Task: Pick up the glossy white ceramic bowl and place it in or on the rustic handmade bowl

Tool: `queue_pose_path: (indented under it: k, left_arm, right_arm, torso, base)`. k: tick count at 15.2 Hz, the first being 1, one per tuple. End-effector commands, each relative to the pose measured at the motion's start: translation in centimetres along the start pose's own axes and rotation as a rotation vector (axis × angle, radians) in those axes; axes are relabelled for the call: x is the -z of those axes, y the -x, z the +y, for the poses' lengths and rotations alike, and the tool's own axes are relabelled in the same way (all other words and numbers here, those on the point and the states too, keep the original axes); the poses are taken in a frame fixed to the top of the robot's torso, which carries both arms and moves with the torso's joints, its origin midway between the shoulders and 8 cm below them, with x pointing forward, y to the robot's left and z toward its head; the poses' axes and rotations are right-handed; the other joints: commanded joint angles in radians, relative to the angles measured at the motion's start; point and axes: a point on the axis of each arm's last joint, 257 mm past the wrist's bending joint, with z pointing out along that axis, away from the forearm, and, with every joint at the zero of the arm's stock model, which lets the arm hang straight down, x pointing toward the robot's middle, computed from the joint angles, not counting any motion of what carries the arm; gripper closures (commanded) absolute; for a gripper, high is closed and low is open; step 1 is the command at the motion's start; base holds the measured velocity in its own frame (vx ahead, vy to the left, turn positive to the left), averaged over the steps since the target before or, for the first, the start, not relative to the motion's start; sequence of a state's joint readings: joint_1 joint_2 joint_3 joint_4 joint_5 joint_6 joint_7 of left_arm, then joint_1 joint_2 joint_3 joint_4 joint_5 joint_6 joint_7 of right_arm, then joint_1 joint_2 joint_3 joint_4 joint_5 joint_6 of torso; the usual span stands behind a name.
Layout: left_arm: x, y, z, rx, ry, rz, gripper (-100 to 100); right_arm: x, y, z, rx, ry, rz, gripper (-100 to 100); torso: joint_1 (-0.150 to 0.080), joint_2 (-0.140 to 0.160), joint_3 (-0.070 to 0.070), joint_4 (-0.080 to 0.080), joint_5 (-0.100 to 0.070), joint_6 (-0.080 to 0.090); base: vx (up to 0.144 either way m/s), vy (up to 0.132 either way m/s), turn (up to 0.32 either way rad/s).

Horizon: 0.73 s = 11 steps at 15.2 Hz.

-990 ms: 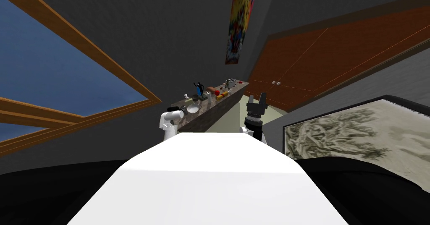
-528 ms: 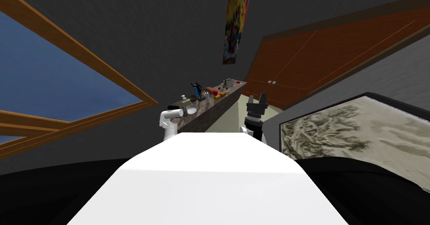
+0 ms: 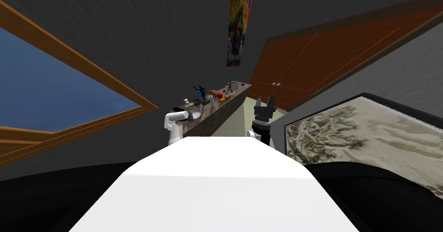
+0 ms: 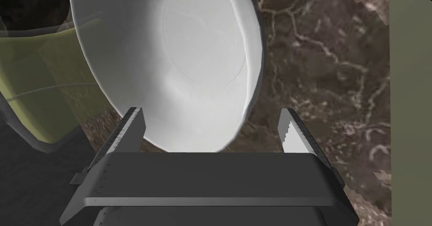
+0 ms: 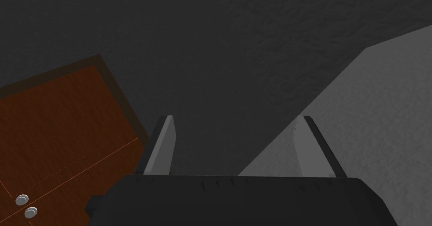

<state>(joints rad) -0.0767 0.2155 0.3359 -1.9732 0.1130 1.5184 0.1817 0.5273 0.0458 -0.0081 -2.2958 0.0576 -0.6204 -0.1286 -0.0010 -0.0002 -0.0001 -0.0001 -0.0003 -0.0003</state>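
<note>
The robot stands at the end of a long brown stone counter point(image 3: 216, 109) by the dark wall. Its left arm reaches out over the near end of it.

The white bowl point(image 4: 168, 63) sits on that counter, right in front of the left gripper point(image 4: 211, 126). The gripper is spread wide and is not squeezing anything. The near edge of the bowl lies between its two fingers point(image 4: 128, 130). One finger looks very close to the bowl's rim, but I cannot tell if it touches. The other finger is apart from the bowl, with bare stone under it.

Just beside the white bowl, on its far side from the counter's edge, stands an olive green dish point(image 4: 46, 92) with a dark inside.

Farther along the counter are small things, among them a red one point(image 3: 220, 95) and a blue one point(image 3: 200, 93).

The right gripper point(image 3: 264, 105) is held up in the air, well away from the counter. Its fingers are spread wide too, with nothing between them.
</note>
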Motion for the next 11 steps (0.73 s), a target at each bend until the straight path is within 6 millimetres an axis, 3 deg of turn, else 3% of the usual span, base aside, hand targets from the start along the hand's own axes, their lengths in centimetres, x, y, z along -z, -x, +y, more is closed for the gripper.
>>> queue_pose_path:
  k: [1,11]
  left_arm:
    - [0.0,0.2,0.6,0.013,0.044,-0.007,-100]
    - [0.5,1.2,2.9,0.046,0.192,-0.037,-100]
  right_arm:
    - [0.0,0.0,0.0,0.0,0.0,0.0,0]
    - [0.0,0.0,0.0,0.0,0.0,0.0,0]
  torso:
    - [0.0,0.0,0.0,0.0,0.0,0.0]
    - [0.0,0.0,0.0,0.0,0.0,0.0]
  base:
    - [0.01,-0.01,-0.071]
    - [0.01,-0.011,-0.068]
